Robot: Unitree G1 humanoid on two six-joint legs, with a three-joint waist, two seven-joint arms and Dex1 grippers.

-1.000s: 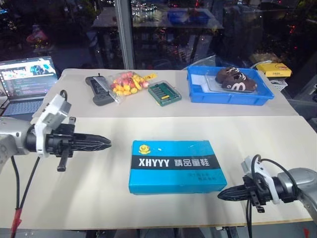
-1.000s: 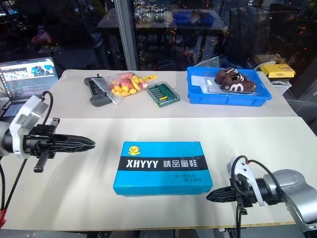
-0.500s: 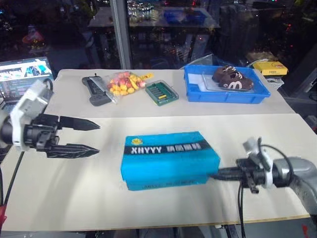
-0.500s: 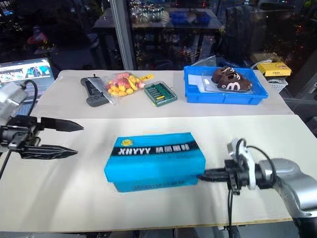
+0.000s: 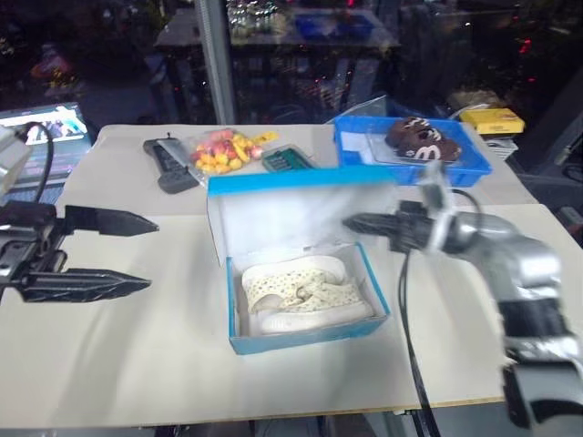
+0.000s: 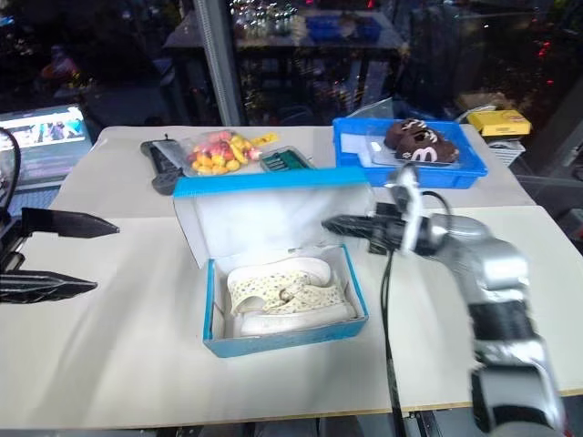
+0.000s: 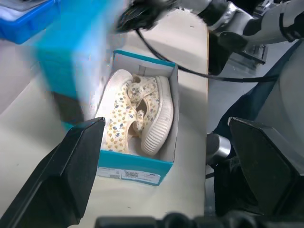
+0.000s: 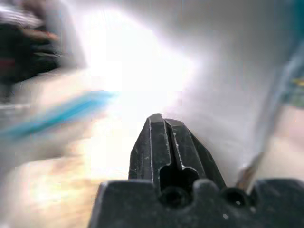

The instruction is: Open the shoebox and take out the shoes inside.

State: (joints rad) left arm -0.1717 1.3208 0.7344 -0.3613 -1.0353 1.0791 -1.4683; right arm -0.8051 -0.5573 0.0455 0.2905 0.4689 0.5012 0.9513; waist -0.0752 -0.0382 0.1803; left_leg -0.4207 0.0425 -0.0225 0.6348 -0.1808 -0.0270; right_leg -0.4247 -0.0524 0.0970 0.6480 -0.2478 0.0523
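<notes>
- While the shoebox [image 5: 305,332] sits mid-table with its hinged lid [image 5: 291,205] raised, the white cardboard lining shows against the bright blue outer walls
- Inside lie the shoes [image 5: 305,296], small cream sneakers with a fine speckled floral print, laces and ribbed white rubber soles, packed side by side
- Right gripper [image 5: 353,222]: its two black tapered fingers are pressed together into one point, holding nothing, the tip against the white inner face of the lid near its right end
- Left gripper [image 5: 137,253]: two long black pointed fingers spread wide apart and empty, well left of the box, aimed towards it
- Behind the box, on the rear table: a clear bag of yellow and pink sweets [image 5: 219,153], a black flat handset [image 5: 166,164], a green bit case [image 5: 287,159]
- Blue plastic tray [image 5: 351,150] behind right, holding brown rounded lumps [image 5: 414,138] with white marks
- Yellow carton [image 5: 492,119] far right; laptop [image 5: 41,127] with a lit screen far left
</notes>
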